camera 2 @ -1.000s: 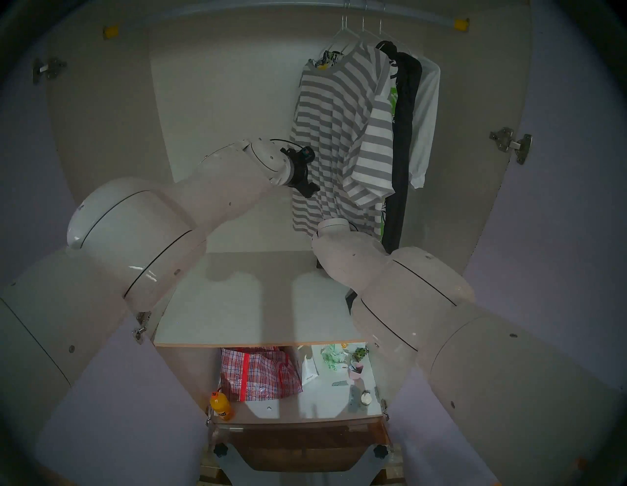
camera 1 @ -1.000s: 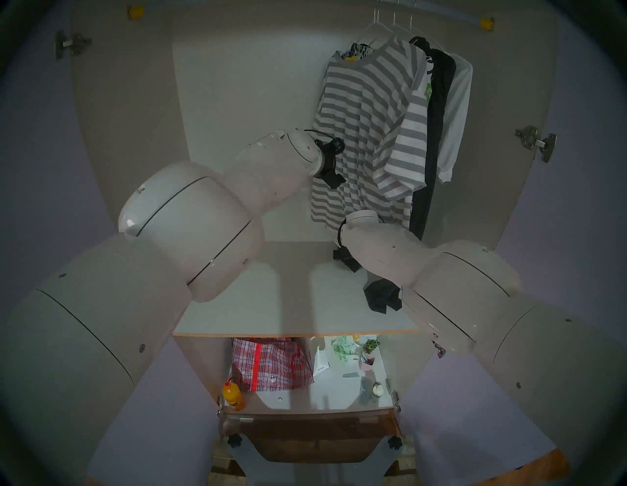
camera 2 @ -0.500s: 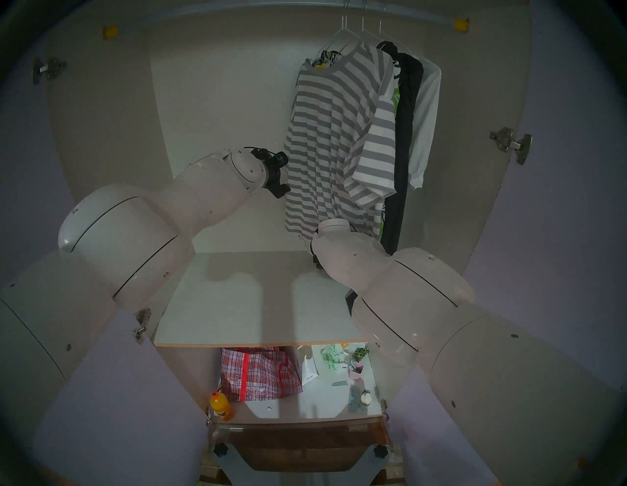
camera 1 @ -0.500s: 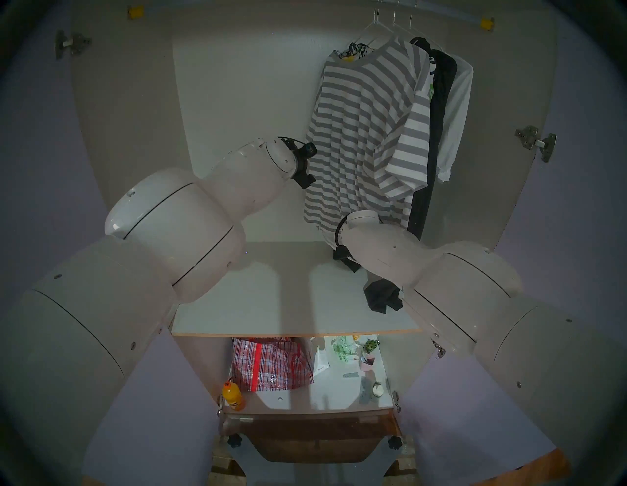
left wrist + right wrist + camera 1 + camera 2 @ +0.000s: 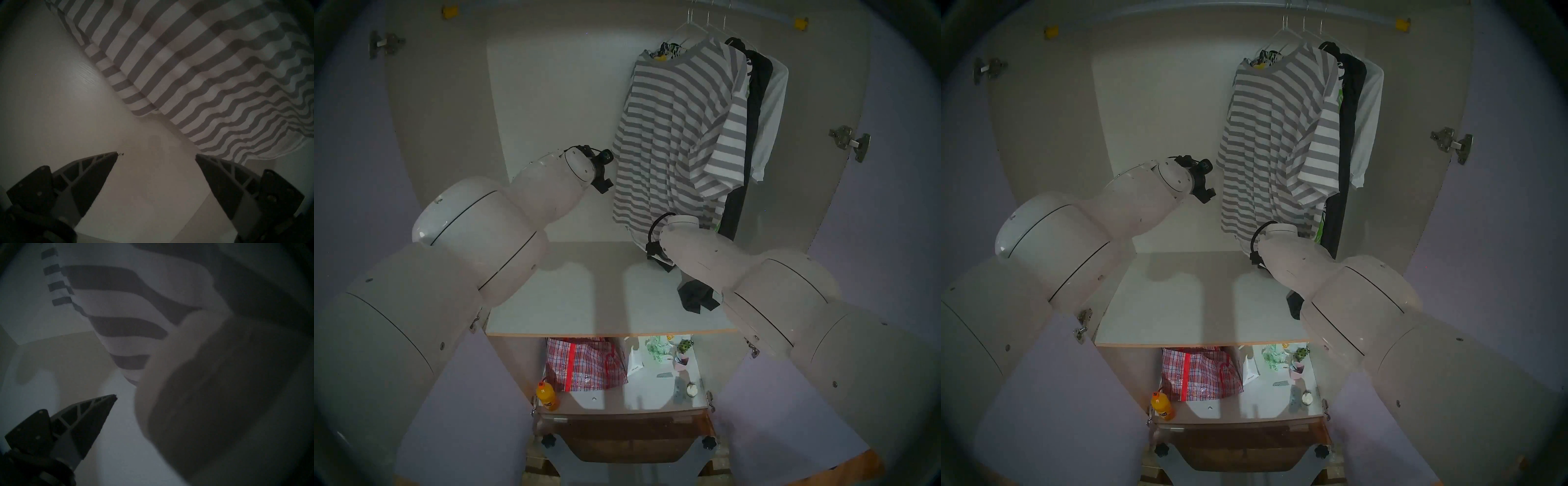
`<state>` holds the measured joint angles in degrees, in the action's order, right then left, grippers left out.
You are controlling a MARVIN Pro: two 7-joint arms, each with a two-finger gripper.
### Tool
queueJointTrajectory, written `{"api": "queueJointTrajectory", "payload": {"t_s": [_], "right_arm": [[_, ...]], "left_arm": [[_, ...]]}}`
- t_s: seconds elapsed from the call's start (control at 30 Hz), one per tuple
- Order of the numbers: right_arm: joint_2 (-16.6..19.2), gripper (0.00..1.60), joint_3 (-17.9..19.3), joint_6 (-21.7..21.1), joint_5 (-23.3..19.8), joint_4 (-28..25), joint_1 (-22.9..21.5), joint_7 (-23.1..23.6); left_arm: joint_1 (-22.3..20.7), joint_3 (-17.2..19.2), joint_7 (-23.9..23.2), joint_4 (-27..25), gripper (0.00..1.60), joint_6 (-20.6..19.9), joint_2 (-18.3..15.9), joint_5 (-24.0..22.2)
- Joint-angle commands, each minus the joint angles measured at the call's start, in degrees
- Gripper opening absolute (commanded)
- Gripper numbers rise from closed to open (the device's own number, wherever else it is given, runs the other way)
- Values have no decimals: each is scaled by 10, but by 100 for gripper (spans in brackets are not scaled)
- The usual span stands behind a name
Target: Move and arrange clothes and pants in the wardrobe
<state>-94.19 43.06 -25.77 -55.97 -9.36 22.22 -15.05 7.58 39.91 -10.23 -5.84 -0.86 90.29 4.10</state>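
The grey-and-white striped T-shirt (image 5: 670, 135) hangs on a wire hanger from the wardrobe rail (image 5: 755, 13). Behind it hang the floral shorts (image 5: 668, 51), the black pants (image 5: 756, 112) and the white blouse (image 5: 773, 112). The pants' leg ends lie bunched on the white shelf (image 5: 578, 298). My left gripper (image 5: 604, 178) is open and empty, just left of the T-shirt (image 5: 186, 59) and not touching it. My right gripper (image 5: 661, 263) sits low under the T-shirt's hem. One of its fingers (image 5: 85, 421) stands wide, while dark cloth (image 5: 220, 395) hides the other.
The lilac doors (image 5: 348, 169) stand open on both sides, with hinges (image 5: 850, 142) on the side panels. On the lower shelf are a red checked bag (image 5: 585, 363), an orange bottle (image 5: 547, 397) and several small items (image 5: 680, 359).
My left gripper has drawn back to the left, off the striped T-shirt, and the shirt's lower part has swung left after it. The right arm has shifted only slightly.
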Motion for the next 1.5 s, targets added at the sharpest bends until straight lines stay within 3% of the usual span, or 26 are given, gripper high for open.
{"api": "queueJointTrajectory", "payload": {"t_s": [0.0, 0.2, 0.27, 0.37, 0.4, 0.43, 0.57, 0.83, 1.47], "right_arm": [[7, 160, -6, 43, 10, -29, -7, 0], [17, 160, -12, 29, 6, -54, 4, 26], [19, 160, 4, -9, -12, -58, 11, 36], [24, 160, 22, -19, -17, -72, 22, 42], [-16, 160, 15, -19, -7, -85, 11, 37], [-33, 160, 21, -27, -10, -94, 9, 44], [-54, 160, 24, -29, -10, -117, -11, 44], [-74, 160, 39, -26, -17, -149, -36, 13], [-52, 160, 116, -8, -43, -240, -62, -83]], "left_arm": [[-7, 7, 12, -1, 160, 3, -3, -4], [-5, 9, 17, -4, 160, 4, -4, -3], [-4, 10, 19, -5, 160, 4, -5, -3], [-3, 11, 21, -6, 160, 5, -5, -2], [-2, 11, 20, -7, 160, 3, -5, -2], [0, 11, 20, -7, 160, 3, -5, -2], [7, 13, 21, -3, 160, 1, -8, -3], [14, 18, 23, -3, 160, 2, -21, -4], [25, 25, 32, -8, 160, 6, -18, -4]]}}
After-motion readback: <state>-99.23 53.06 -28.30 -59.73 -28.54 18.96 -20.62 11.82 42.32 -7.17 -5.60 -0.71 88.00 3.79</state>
